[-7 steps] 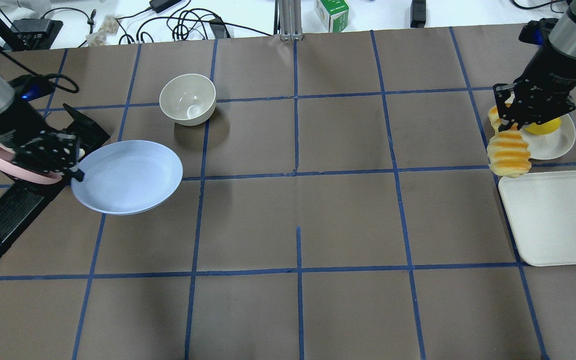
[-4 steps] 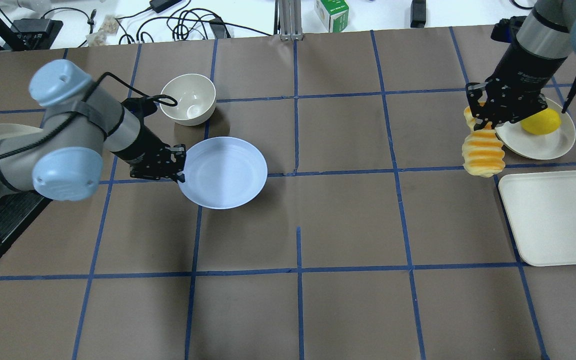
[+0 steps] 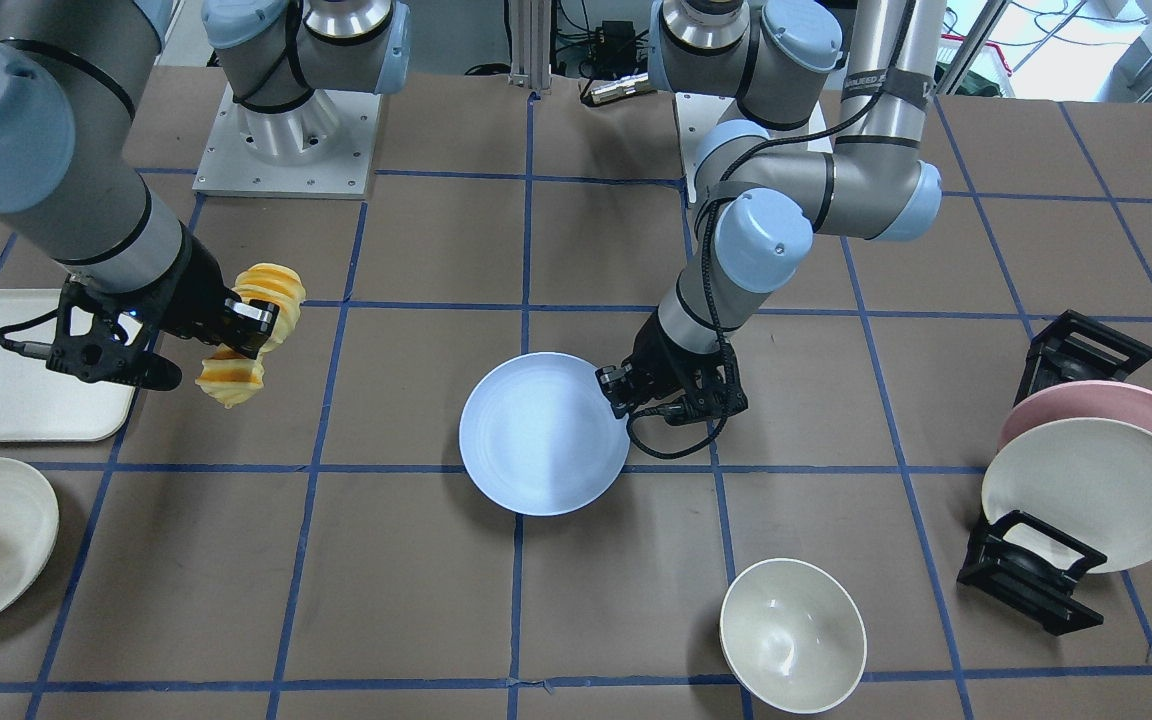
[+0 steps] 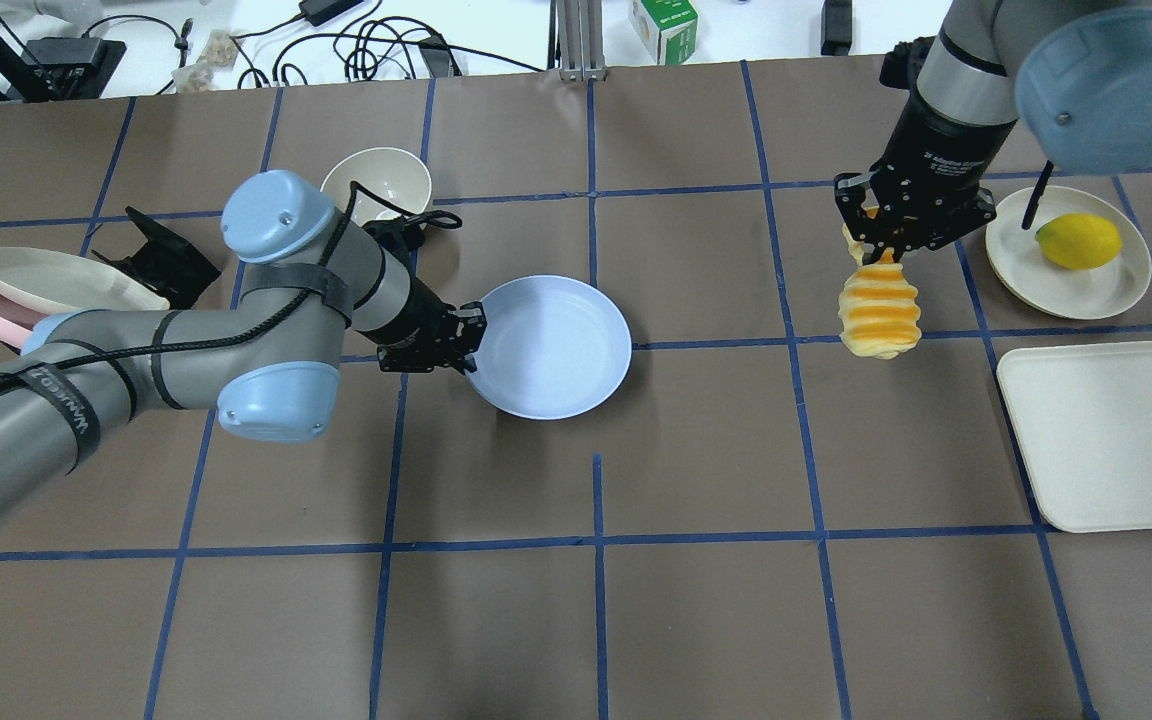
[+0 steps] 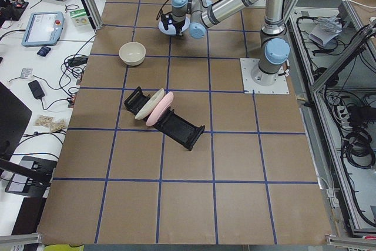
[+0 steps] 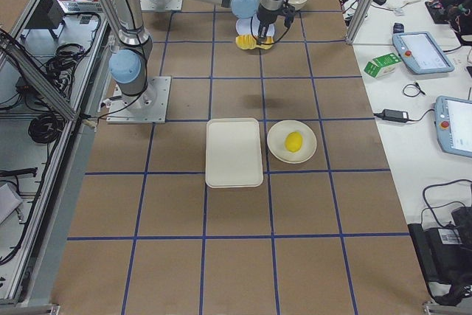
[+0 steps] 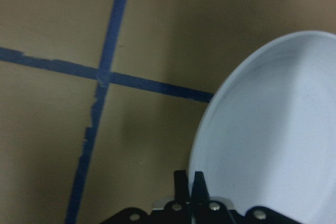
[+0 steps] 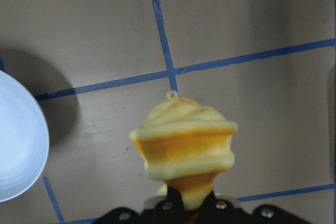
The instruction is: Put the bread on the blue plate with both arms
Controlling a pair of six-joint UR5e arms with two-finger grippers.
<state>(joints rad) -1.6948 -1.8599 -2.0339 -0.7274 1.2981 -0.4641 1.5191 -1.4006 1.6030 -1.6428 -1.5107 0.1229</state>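
The left claw (image 4: 468, 338) clamps the rim of the round, matte blue plate (image 4: 561, 345), midway along the brown surface (image 4: 696, 450). The right claw (image 4: 881, 252) pinches one end of the ridged golden bread (image 4: 879, 318), which dangles from it.

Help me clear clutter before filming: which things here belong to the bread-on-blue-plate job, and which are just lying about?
Job: bread, blue plate.
Lying about: lemon, its white plate, white tray, bowl, pink plate, cream plate, black rack.
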